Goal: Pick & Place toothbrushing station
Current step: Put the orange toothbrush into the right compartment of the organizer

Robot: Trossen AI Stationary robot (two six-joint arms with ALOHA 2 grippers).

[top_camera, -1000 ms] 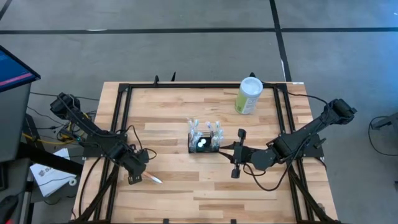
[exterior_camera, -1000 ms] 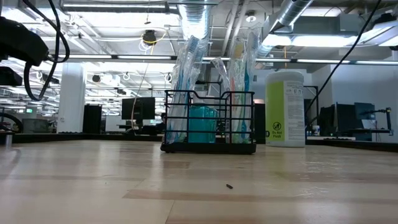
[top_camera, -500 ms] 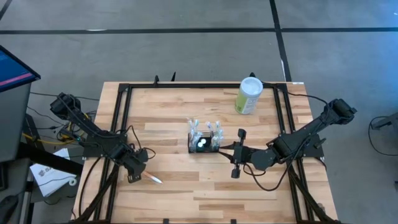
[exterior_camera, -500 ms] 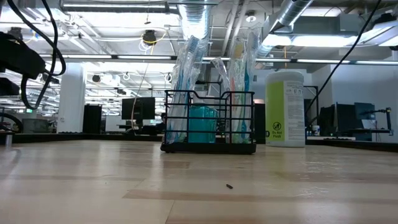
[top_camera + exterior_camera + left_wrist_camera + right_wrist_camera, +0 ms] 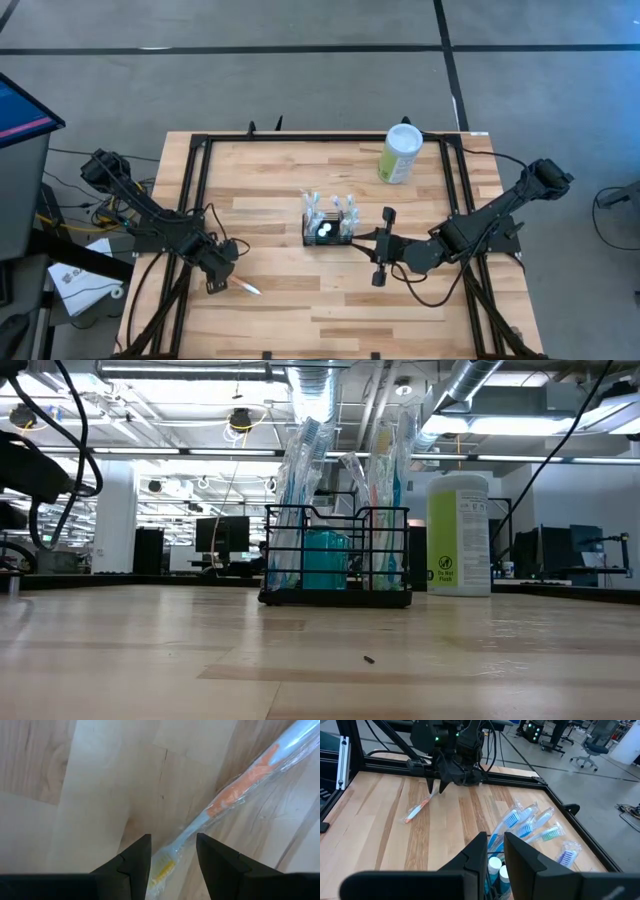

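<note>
The toothbrushing station (image 5: 328,228), a black wire caddy (image 5: 335,565), stands on its base at the table's middle. Wrapped toothbrushes (image 5: 530,822) stand upright in it. Another wrapped toothbrush (image 5: 247,288) with an orange grip (image 5: 240,785) lies flat near the table's left front. My left gripper (image 5: 213,285) points down over that toothbrush. Its open fingers (image 5: 172,840) stand on either side of the bristle end (image 5: 162,870) and touch nothing. My right gripper (image 5: 362,238) hovers just right of the caddy, its fingers (image 5: 495,837) a narrow gap apart with nothing between them.
A pale-green canister (image 5: 402,153) with a white lid stands at the far right of the table (image 5: 458,535). A black frame (image 5: 300,140) runs along the table's far and side edges. Bare wood lies between the loose toothbrush and the caddy.
My left gripper has sunk straight down toward the toothbrush on the table and stayed open.
</note>
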